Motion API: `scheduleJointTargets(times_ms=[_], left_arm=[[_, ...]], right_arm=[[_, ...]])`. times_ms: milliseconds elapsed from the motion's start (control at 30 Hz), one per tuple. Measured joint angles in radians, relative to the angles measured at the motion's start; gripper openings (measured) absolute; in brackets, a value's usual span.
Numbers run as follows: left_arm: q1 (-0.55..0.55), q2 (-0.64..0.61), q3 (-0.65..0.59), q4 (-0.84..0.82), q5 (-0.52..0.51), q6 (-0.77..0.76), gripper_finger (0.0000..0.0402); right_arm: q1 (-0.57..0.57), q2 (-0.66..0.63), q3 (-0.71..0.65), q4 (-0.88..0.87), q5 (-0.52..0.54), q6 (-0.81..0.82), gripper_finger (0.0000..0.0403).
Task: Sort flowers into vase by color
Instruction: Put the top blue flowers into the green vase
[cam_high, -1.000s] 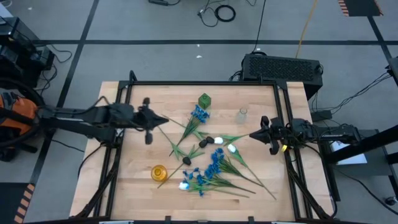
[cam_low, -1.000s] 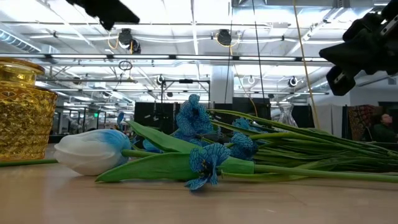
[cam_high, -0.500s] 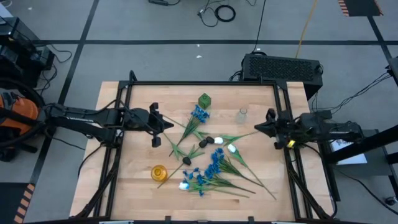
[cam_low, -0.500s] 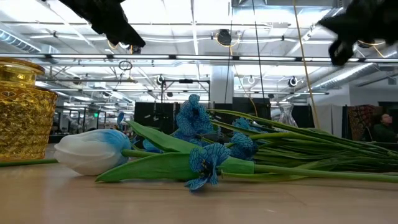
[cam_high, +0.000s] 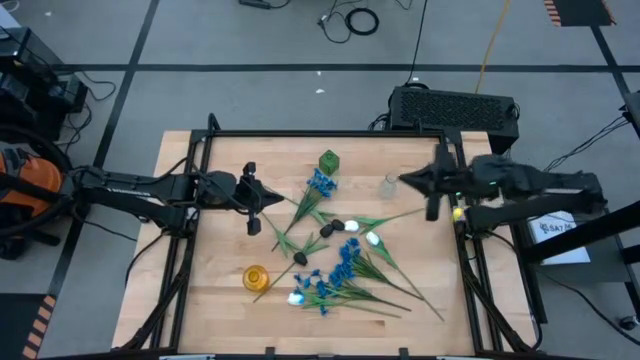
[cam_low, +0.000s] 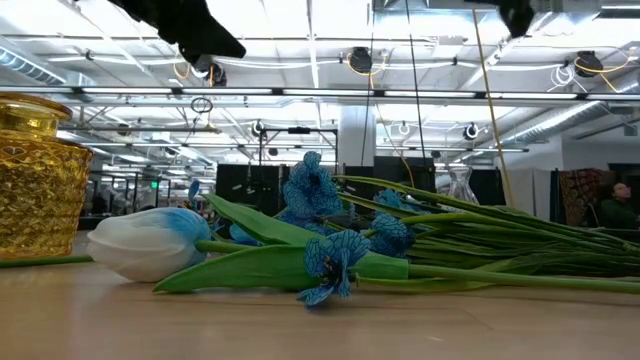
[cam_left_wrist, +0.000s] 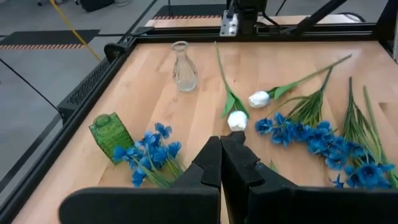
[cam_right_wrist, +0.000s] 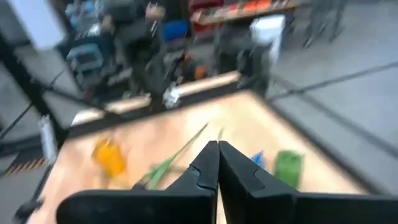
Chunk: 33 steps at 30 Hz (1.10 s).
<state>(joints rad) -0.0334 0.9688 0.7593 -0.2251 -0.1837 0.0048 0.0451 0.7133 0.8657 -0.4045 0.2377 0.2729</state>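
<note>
Right gripper swung up toward the clear vase — left gripper edged toward the flowers.

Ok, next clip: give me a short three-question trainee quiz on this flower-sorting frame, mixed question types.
1. True or false: the left gripper is shut on a flower stem.
2. Multiple choice: which vase stands nearest the right gripper? A) yellow vase B) green vase C) clear vase
3. Fill in: every flower lies on the ____, none in a vase.

Key
1. False: its fingers are shut on nothing, beside the blue blooms.
2. C.
3. Table.
</note>
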Motion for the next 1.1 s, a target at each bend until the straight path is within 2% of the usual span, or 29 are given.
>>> scheduleJointTargets(times_ms=[67, 367, 600, 700, 900, 1100], left_arm=[[0.000, 0.000, 0.000, -0.001, 0.000, 0.000, 0.0002], [-0.002, 0.007, 0.000, -0.024, 0.073, -0.041, 0.0002], [-0.002, 0.064, 0.000, -0.107, 0.076, -0.014, 0.0002], [0.004, 0.107, 0.001, -0.152, 0.083, 0.052, 0.0002], [0.018, 0.206, 0.001, -0.186, 0.151, 0.053, 0.0002], [0.029, 0.304, 0.001, -0.171, 0.118, -0.073, 0.0002]], right_arm=[[0.018, 0.055, -0.004, -0.016, -0.031, 0.028, 0.0000], [0.135, 0.276, -0.028, -0.035, -0.023, 0.168, 0.0000], [0.184, 0.429, -0.028, -0.030, -0.006, 0.211, 0.0000], [0.193, 0.469, -0.029, -0.032, -0.008, 0.177, 0.0000], [0.193, 0.503, -0.029, -0.011, -0.008, 0.163, 0.0000], [0.177, 0.513, -0.029, 0.041, -0.004, 0.127, 0.0000]])
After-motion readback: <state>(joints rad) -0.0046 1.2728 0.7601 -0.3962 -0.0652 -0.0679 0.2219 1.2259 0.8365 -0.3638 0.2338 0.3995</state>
